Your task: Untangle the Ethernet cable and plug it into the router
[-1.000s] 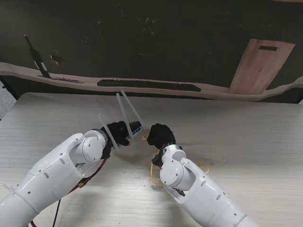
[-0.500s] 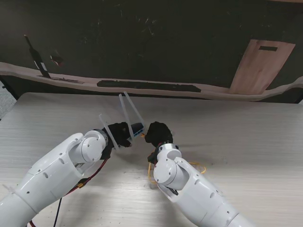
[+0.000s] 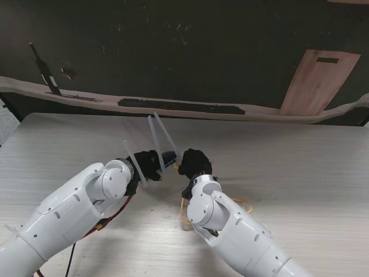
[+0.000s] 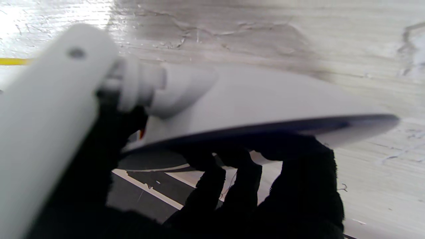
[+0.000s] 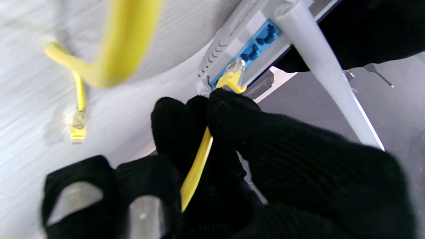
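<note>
Stand view, for you to check: the left hand (image 3: 147, 164) in its black glove is clasped around the white router (image 3: 164, 158), lifted off the pale wooden table (image 3: 300, 167) with its antennas (image 3: 160, 135) slanting up and away from me. Your right hand (image 3: 193, 163) sits just right of the router, nearly touching it, fingers closed. The yellow Ethernet cable (image 3: 245, 203) loops on the table nearer to me, partly hidden by the right forearm.

Left wrist view: blurred. The left hand (image 4: 265, 186) grasps the router (image 4: 252, 106) along its dark edge — fingers (image 4: 206, 186) curl onto its underside. One antenna (image 4: 43, 119) crosses close to the lens, and a sliver of yellow cable (image 4: 13, 61) shows at the frame edge.

Right wrist view: the right hand (image 5: 232, 139) pinches the Ethernet cable (image 5: 197, 166) between thumb and fingertips (image 5: 229, 113), just behind the clear plug (image 5: 234, 68). The plug tip touches the row of blue ports (image 5: 257, 44) on the router (image 5: 229, 56) — you cannot tell whether it is seated. The cable's other plug (image 5: 78, 127) lies on the table, well apart. An antenna (image 5: 325, 73) runs across beside the ports.
</note>
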`<state>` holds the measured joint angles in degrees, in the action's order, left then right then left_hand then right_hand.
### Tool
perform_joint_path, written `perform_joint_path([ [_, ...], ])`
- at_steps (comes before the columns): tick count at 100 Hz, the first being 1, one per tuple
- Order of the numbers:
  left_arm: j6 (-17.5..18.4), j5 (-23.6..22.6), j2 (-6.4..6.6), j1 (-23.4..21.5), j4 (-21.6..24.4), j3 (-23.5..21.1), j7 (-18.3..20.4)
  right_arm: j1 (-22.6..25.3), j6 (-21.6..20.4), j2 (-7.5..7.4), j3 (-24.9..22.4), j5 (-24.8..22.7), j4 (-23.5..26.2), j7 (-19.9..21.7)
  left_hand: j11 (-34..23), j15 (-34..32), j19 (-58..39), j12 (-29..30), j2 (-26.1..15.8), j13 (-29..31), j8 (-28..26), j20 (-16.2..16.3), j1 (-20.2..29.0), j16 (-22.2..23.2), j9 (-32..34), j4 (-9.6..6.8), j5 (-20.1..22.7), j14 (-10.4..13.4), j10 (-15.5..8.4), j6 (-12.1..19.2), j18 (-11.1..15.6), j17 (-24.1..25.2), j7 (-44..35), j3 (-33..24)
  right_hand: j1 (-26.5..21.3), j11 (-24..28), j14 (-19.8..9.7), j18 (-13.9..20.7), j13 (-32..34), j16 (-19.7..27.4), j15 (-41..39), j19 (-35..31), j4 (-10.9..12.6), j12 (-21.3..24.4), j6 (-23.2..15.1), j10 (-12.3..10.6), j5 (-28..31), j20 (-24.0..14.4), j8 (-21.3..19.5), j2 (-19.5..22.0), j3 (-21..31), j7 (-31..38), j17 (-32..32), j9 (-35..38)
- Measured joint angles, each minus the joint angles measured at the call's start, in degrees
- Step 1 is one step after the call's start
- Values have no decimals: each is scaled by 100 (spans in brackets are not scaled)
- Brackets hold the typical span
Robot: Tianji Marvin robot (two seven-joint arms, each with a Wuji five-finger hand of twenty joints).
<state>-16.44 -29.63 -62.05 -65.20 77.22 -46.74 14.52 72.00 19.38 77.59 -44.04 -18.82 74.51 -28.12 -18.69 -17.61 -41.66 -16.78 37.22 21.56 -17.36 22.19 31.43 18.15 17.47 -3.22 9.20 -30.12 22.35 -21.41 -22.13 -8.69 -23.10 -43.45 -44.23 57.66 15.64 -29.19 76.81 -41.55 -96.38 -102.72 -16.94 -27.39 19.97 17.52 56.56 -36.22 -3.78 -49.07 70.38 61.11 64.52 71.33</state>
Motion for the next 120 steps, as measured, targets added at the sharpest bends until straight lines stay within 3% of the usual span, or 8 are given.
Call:
perform_joint_path([
  [60,-163,5,-8,14,36,95,-77,-153,245,67,15,285,-65,43,0,-56,-87,0,-4,-62,0,17,2,8,0,0,0,0,0,0,-4,74,0,5,-1,66,0,13,2,-144,-66,-74,0,-72,4,-2,1,-95,-59,0,-1,0,19,6],
  [120,-194,26,-1,35,85,144,-7,-227,450,256,-8,656,-259,-125,2,-143,-143,0,-67,-134,23,79,69,10,-2,0,0,-3,0,0,-9,152,6,139,-1,146,0,25,28,-214,-99,-106,-1,-79,14,-4,47,-126,-204,-124,67,21,30,37],
])
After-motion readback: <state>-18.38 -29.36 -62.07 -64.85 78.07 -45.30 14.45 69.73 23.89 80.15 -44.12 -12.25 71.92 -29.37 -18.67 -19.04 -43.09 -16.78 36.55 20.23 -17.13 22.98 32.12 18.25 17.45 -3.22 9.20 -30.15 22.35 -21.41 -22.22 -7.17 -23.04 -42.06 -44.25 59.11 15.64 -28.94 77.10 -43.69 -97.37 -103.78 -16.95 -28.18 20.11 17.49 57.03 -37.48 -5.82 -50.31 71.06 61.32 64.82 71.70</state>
